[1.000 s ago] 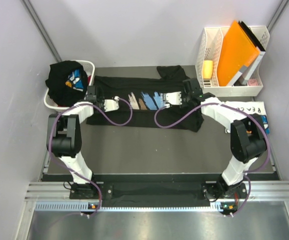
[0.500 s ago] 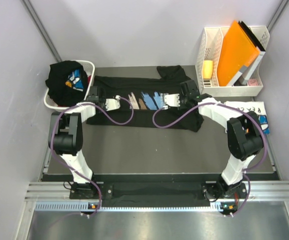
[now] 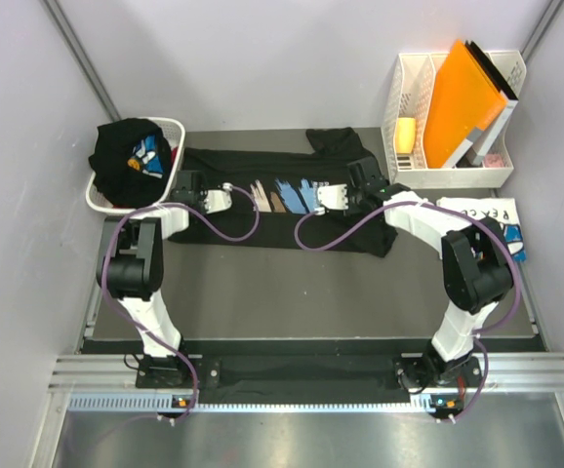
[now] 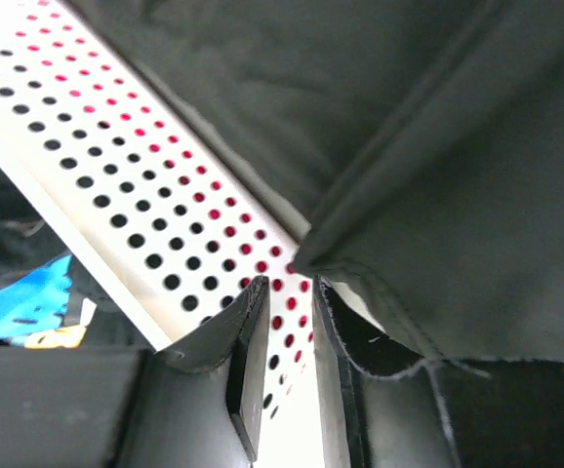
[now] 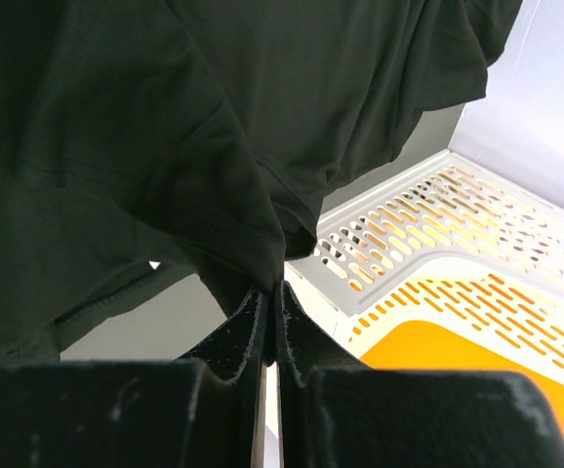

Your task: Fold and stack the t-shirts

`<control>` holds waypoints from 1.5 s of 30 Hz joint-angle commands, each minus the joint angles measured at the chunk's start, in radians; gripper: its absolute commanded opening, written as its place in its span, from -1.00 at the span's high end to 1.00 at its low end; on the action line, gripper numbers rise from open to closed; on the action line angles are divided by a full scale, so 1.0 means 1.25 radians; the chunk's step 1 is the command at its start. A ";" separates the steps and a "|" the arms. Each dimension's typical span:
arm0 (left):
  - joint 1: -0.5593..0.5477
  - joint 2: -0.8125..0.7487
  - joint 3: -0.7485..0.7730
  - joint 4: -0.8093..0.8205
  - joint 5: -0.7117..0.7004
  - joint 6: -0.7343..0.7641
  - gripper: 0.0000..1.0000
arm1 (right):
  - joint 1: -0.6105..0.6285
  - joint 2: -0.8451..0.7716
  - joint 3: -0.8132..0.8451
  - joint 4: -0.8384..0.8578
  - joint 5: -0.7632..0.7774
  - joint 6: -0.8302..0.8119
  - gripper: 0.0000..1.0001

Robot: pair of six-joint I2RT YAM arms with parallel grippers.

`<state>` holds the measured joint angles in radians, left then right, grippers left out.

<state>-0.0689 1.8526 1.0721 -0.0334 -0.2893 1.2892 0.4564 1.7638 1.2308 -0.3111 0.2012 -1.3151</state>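
Observation:
A black t-shirt (image 3: 262, 219) with a blue, white and tan chest print lies spread across the back of the table. My left gripper (image 3: 179, 183) is at its left end, by the basket. In the left wrist view it (image 4: 287, 288) is open, with a narrow gap; the shirt's hemmed corner (image 4: 311, 255) hangs just past the tips, not between them. My right gripper (image 3: 358, 174) is at the shirt's right end, shut on a bunch of black fabric (image 5: 253, 234). A second black tee (image 3: 131, 156) fills the basket. A folded white printed tee (image 3: 492, 216) lies at the right.
The white laundry basket (image 3: 97, 200) stands at the back left, its perforated wall (image 4: 116, 195) right under my left fingers. A white file rack (image 3: 453, 177) with an orange folder (image 3: 463, 102) stands at the back right, close to my right gripper (image 5: 272, 291).
My left gripper has opened and let go of the shirt's corner. My right gripper has shifted a little left, still shut on the fabric.

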 commanded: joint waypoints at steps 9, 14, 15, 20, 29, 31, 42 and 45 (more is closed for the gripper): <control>-0.012 -0.065 -0.004 0.081 -0.018 -0.061 0.40 | 0.010 -0.014 -0.005 -0.009 0.007 0.016 1.00; -0.032 -0.200 -0.035 -0.055 0.106 -0.106 0.42 | 0.014 -0.005 -0.012 0.017 0.006 0.025 1.00; -0.039 -0.219 -0.065 -0.086 0.126 -0.094 0.42 | 0.014 0.003 -0.012 0.021 0.005 0.025 1.00; -0.050 -0.306 -0.143 -0.134 0.182 -0.078 0.42 | 0.014 0.041 0.008 0.059 0.019 0.021 1.00; -0.058 -0.338 -0.157 -0.170 0.184 -0.111 0.43 | 0.015 0.101 0.042 0.146 0.050 0.016 0.99; -0.061 -0.337 -0.157 -0.171 0.180 -0.111 0.43 | 0.015 0.102 0.041 0.175 0.059 0.016 1.00; -0.074 -0.316 -0.159 -0.172 0.176 -0.102 0.44 | 0.013 0.095 0.016 0.297 0.088 -0.001 1.00; -0.077 -0.309 -0.157 -0.170 0.174 -0.097 0.44 | 0.010 0.096 0.018 0.325 0.097 -0.004 1.00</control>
<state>-0.1566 1.4643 0.8745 -0.2493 -0.0895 1.1656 0.4629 1.8957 1.2339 -0.0082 0.2909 -1.3090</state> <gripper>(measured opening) 0.282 0.010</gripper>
